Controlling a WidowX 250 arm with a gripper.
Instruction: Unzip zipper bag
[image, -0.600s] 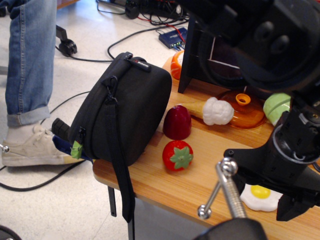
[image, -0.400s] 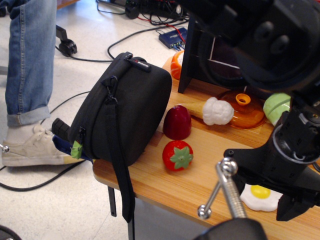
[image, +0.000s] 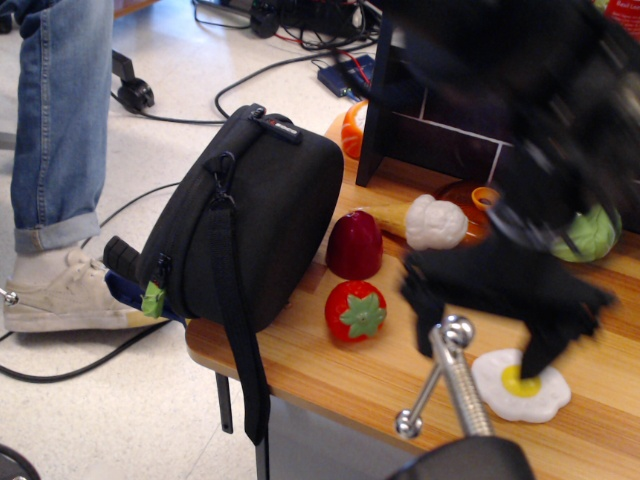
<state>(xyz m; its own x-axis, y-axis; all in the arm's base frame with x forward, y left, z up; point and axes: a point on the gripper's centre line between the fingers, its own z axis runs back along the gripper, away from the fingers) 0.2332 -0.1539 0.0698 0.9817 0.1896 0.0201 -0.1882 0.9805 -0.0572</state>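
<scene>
The hand (image: 495, 330) is a blur over the fried egg toy (image: 520, 385) (open or closed, can't tell). Approach step; green pull (image: 153, 298) waits at 9 o'clock on the zipper bag (image: 245, 225).

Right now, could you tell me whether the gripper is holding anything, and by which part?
Nothing is held: the blurred black gripper hangs over the wooden table, apart from the large black padded zipper bag.

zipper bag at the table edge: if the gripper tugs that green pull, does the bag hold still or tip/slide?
The zipper bag stands on its edge at the table corner, partly overhanging, so a tug on the green-taped pull would probably tip or drag it off. Its padded fabric likely gives somewhat. The hanging strap looks floppy and may snag.
</scene>
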